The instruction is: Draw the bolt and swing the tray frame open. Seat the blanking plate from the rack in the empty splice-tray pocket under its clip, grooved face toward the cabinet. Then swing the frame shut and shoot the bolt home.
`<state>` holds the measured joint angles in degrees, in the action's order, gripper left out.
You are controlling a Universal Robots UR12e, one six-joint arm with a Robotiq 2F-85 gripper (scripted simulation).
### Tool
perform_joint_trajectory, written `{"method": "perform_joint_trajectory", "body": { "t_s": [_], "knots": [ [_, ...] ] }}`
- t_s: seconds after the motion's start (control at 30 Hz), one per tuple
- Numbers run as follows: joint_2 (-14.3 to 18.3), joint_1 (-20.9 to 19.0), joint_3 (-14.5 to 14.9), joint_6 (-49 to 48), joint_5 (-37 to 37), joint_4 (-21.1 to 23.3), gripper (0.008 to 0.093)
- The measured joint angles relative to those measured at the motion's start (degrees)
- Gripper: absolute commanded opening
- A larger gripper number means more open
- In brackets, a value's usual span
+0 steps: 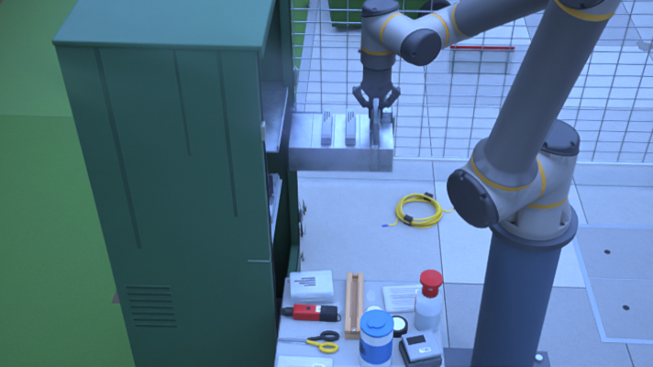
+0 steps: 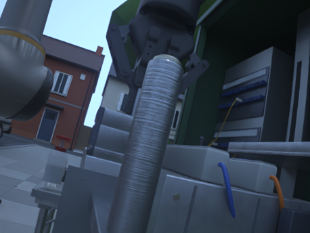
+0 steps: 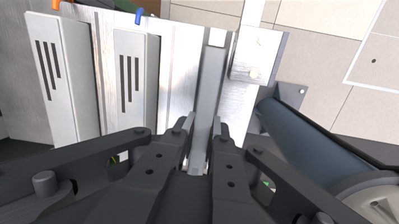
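The blanking plate shows as a long grey bar near the free outer edge of the tray frame (image 1: 340, 142). I have this plate between my fingers. From low down a brushed metal rod (image 2: 149, 145) shows in front of my gripper (image 2: 162, 64). The frame stands swung out from the green cabinet (image 1: 174, 174), level with its upper part. Two grey splice trays (image 3: 64, 81) (image 3: 134, 78) with dark slots sit in the frame. I cannot see the bolt.
The robot's own column (image 1: 518, 257) stands right of the frame. A low table (image 1: 362, 321) in front holds scissors, a blue tub, a red-capped bottle and a wooden strip. A yellow cable coil (image 1: 418, 210) lies on the floor. A wire fence runs behind.
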<state>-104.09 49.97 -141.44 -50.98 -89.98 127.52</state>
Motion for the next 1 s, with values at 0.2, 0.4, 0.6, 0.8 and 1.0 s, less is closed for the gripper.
{"method": "perform_joint_trajectory", "body": {
  "t_s": [0.2, 0.4, 0.6, 0.8, 1.0],
  "knots": [
    [0.1, 0.0, -0.1, 0.0, 0.0, 0.1, 0.0080],
    [0.2, 0.0, -0.1, 0.0, 0.0, 0.3, 0.0080],
    [0.3, 0.0, -0.2, 0.0, 0.0, 0.4, 0.0080],
    [0.4, 0.0, -0.2, 0.0, 0.0, 0.6, 0.0080],
    [0.5, 0.0, -0.3, 0.0, 0.0, 0.7, 0.0080]
  ]
}}
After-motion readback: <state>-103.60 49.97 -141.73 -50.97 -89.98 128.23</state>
